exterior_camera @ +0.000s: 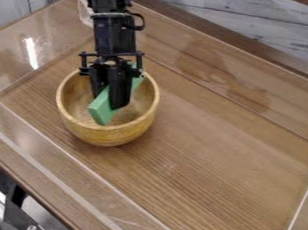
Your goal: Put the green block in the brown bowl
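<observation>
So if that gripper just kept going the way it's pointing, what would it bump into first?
Probably the inside of the brown bowl. The gripper points down into it, shut on the green block, whose lower end would likely touch first; depth is hard to judge.

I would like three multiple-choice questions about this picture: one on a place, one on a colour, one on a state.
1. Where is the lower end of the green block?
A. inside the brown bowl
B. on the wooden table
C. on the floor

2. What colour is the block?
A. red
B. green
C. blue

3. How does the block stand?
A. flat
B. tilted, held by the gripper
C. upright, free

Answers: 1 A, its tip sits in the hollow; 2 B, it is plain green; 3 B, the black fingers are shut on it.
</observation>
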Robot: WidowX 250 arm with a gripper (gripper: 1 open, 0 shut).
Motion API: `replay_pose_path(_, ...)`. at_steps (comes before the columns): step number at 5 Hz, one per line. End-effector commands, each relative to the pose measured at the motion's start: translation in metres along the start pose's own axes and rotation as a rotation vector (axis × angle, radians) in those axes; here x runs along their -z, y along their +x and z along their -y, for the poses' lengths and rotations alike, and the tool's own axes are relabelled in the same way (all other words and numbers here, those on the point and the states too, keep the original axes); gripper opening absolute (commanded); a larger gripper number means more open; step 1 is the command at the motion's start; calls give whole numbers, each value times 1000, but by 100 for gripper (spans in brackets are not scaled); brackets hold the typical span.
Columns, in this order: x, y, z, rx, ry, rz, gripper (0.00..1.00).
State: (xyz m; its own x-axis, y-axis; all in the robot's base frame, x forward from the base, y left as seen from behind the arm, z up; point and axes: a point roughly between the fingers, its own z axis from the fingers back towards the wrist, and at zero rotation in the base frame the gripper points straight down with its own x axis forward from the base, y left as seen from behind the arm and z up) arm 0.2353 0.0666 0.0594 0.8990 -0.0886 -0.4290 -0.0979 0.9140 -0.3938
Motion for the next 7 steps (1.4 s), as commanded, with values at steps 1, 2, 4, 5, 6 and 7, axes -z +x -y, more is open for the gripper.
replay_pose_path(1,-14,5,5,19,18,35,0)
replay_pose_path(2,-14,4,7,19,12,22,0)
replay_pose_path(4,-14,3,10,20,0,-1,0)
replay_pose_path(5,-14,2,12,20,-7,-12,0)
replay_pose_path(6,-15,2,14,20,-14,-25,0)
replay_pose_path(7,-15,1,16,19,-22,-38,0)
